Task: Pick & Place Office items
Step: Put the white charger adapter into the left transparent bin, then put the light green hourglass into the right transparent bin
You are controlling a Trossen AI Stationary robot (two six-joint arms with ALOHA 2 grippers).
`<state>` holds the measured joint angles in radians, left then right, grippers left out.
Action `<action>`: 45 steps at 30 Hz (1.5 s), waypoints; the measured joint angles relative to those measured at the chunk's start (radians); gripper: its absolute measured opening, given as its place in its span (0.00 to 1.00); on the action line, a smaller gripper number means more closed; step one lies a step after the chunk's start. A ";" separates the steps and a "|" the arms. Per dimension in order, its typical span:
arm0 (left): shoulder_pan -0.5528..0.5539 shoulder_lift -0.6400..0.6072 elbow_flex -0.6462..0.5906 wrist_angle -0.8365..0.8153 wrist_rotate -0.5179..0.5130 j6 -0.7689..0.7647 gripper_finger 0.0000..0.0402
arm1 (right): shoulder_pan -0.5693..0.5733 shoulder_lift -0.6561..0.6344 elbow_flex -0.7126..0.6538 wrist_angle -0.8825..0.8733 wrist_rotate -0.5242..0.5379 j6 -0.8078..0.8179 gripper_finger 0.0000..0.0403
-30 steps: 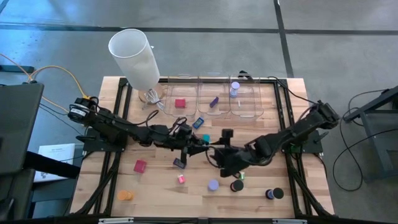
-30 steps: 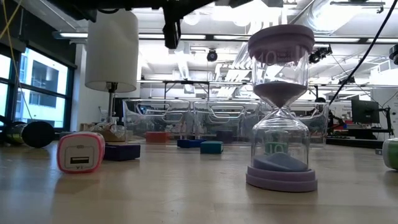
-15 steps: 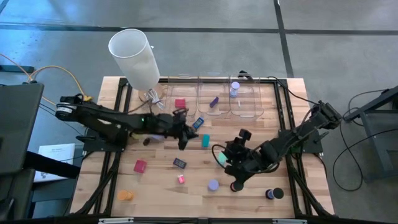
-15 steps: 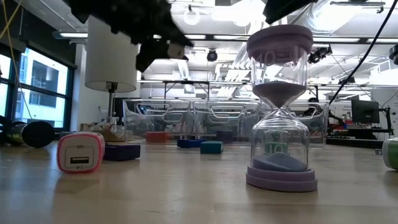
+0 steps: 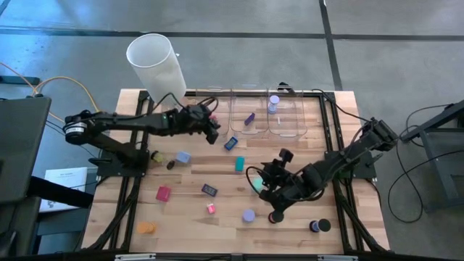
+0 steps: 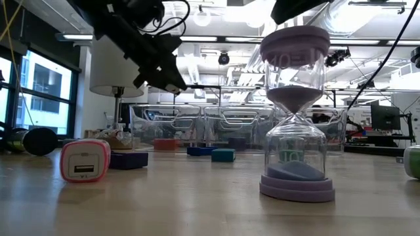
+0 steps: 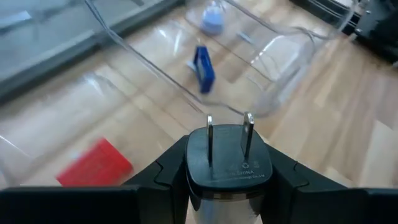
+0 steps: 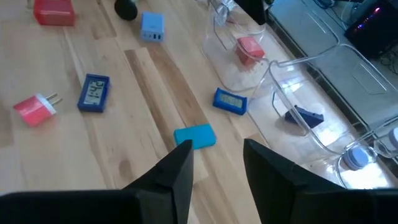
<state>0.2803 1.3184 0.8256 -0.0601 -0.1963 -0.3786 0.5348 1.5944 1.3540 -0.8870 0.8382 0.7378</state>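
My left gripper (image 5: 212, 127) is shut on a black plug adapter (image 7: 229, 165) and hangs over the near rim of the leftmost clear bin (image 5: 197, 109). A red block (image 7: 93, 163) lies in that bin. The middle bin holds a dark blue piece (image 7: 203, 67), and the right bin holds a lavender piece (image 5: 273, 104). My right gripper (image 8: 217, 158) stands open above mid-table, with nothing between its fingers. A teal block (image 8: 194, 135) lies on the wood just beyond them. Other office items lie loose on the table. My left gripper pinches the black plug adapter by its two opposite side faces (image 7: 186, 177), one finger (image 7: 158, 183) on each side. The two metal prongs (image 7: 229, 134) point forward, away from the gripper. The adapter is lifted clear, slanting down toward the bin.
A tall white cylinder (image 5: 156, 64) stands at the far left corner. A red block (image 5: 164, 193), pink plug (image 5: 211, 208), dark blue rectangle (image 5: 209, 190), light blue block (image 5: 183, 156), orange disc (image 5: 147, 227), lavender hourglass (image 5: 249, 215) and black discs (image 5: 320, 225) lie on the near half.
My left gripper has swung from mid-table toward the far edge, carrying the black plug adapter to the leftmost bin, and has tipped from pointing steeply down to a shallow slant. My right gripper has rolled about its wrist, staying nearly in place.
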 joint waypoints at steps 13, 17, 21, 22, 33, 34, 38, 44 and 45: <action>0.118 0.016 0.005 0.009 -0.022 0.023 0.42 | -0.039 0.000 -0.091 0.062 -0.027 0.000 0.30; 0.112 0.040 0.005 0.022 -0.028 0.023 0.43 | -0.038 0.000 -0.095 0.069 -0.030 0.000 0.30; 0.107 0.066 0.005 0.028 -0.031 0.023 0.43 | -0.038 0.000 -0.095 0.073 -0.031 0.000 0.30; 0.106 0.067 0.005 0.036 -0.031 0.024 0.43 | -0.038 0.000 -0.095 0.074 -0.030 0.000 0.30; -0.061 -0.075 0.012 0.063 -0.018 0.124 0.44 | -0.038 0.000 -0.095 0.075 -0.030 0.000 0.30; -0.092 -0.096 0.013 0.057 -0.016 0.132 0.44 | -0.038 0.000 -0.095 0.075 -0.030 0.000 0.30; -0.220 -0.175 0.014 0.004 -0.004 0.127 0.44 | -0.036 0.000 -0.095 0.076 -0.030 0.000 0.30; -0.395 -0.251 0.014 -0.064 0.018 0.120 0.44 | -0.018 0.000 -0.095 0.097 -0.029 0.000 0.30; -0.417 -0.257 0.014 -0.059 0.018 0.121 0.44 | -0.014 0.000 -0.095 0.100 -0.029 0.000 0.30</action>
<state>-0.1372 1.0614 0.8394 -0.1192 -0.1783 -0.2576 0.5204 1.5940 1.2594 -0.7874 0.8092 0.7376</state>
